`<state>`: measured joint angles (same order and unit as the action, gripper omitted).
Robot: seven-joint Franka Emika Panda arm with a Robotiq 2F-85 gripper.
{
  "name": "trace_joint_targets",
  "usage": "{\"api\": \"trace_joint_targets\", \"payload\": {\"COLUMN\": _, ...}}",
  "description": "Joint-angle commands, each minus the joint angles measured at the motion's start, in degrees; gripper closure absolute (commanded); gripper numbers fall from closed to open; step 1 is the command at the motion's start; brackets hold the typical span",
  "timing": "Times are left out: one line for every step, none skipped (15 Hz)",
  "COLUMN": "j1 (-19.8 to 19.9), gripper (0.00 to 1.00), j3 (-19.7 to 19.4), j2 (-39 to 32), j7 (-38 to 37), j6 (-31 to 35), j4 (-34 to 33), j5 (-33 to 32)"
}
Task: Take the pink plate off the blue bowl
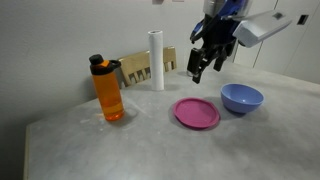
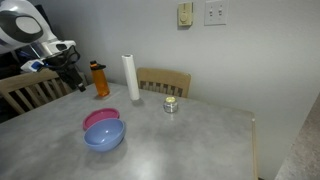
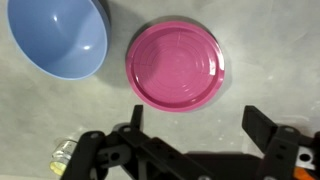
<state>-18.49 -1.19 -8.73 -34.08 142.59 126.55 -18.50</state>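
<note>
So the pink plate (image 1: 197,112) and blue bowl (image 1: 241,98) sit side by side on the grey table (image 1: 150,148), white wall (image 2: 260,60) behind. The gripper (image 1: 205,70) has its fingers spread, empty.

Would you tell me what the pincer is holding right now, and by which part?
Nothing; the pincer is open and empty, and the pink plate lies beside the blue bowl.

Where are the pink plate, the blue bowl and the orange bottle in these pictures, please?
pink plate (image 3: 177,63): wrist view, on the middle of its inner face.
blue bowl (image 3: 57,35): wrist view, on its inner hollow.
orange bottle (image 1: 109,98): an exterior view, on its body.
</note>
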Motion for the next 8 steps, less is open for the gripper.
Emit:
{"api": "trace_joint_targets", "payload": {"j1": 2.91, "gripper": 0.00, "j3": 2.95, "j2": 1.60, "j7": 1.68, "j6": 1.20, "j4": 1.85, "j5": 0.54}}
{"api": "trace_joint_targets", "payload": {"j1": 3.61, "gripper": 0.00, "j3": 3.59, "j2": 2.98, "j7": 3.39, "j6": 2.30, "j4": 3.62, "j5": 1.47}}
{"api": "trace_joint_targets", "payload": {"j1": 4.09, "gripper": 0.00, "j3": 3.94, "j2": 3.92, "j7": 4.20, "j6": 2.87, "j4": 4.77, "j5": 1.81}}
{"api": "trace_joint_targets", "payload": {"j1": 4.31, "gripper": 0.00, "j3": 4.04, "j2": 4.31, "j7": 4.47, "j6": 3.25, "j4": 5.35, "j5": 1.85}}
{"api": "trace_joint_targets", "payload": {"j1": 4.42, "gripper": 0.00, "j3": 4.09, "j2": 4.40, "j7": 4.53, "j6": 3.41, "j4": 5.57, "j5": 1.86}}
{"api": "trace_joint_targets", "payload": {"j1": 4.45, "gripper": 0.00, "j3": 4.12, "j2": 4.39, "j7": 4.55, "j6": 3.48, "j4": 5.64, "j5": 1.87}}
{"api": "trace_joint_targets", "payload": {"j1": 4.45, "gripper": 0.00, "j3": 4.14, "j2": 4.39, "j7": 4.55, "j6": 3.51, "j4": 5.66, "j5": 1.87}}
{"api": "trace_joint_targets", "payload": {"j1": 4.45, "gripper": 0.00, "j3": 4.16, "j2": 4.40, "j7": 4.56, "j6": 3.52, "j4": 5.67, "j5": 1.87}}
